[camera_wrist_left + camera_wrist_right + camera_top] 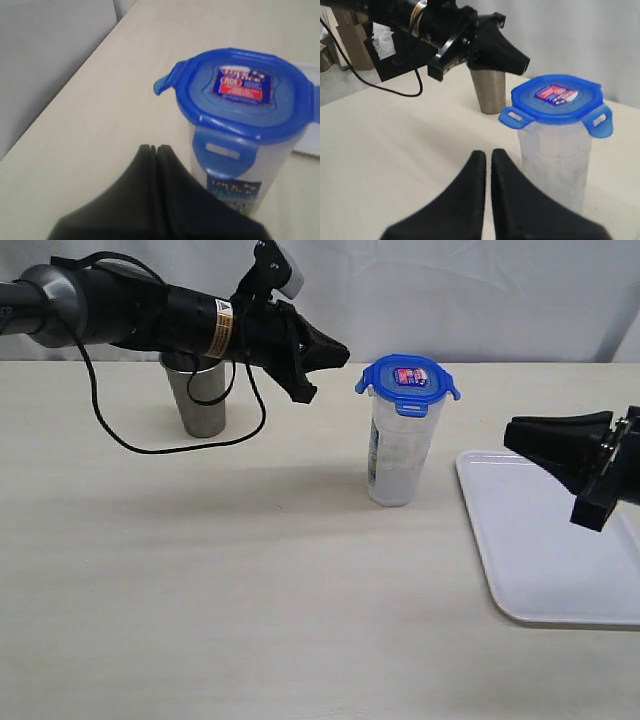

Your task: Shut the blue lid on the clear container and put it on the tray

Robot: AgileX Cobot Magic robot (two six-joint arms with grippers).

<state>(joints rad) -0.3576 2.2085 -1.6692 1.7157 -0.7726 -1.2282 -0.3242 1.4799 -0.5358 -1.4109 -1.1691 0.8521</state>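
Items: one clear container, one blue lid, one cup, one tray

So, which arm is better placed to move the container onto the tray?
Right. The right gripper is level with the clear container, on the side where the tray lies. The left gripper is up by the blue lid, on the other side. Both are shut; it must open first.

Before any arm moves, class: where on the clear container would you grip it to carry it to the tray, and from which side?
Grip the clear container around its mid-body, below the blue lid, coming level from the tray side with the right gripper. It stands upright, tall and narrow, and two lid flaps stick out, probably unlatched.
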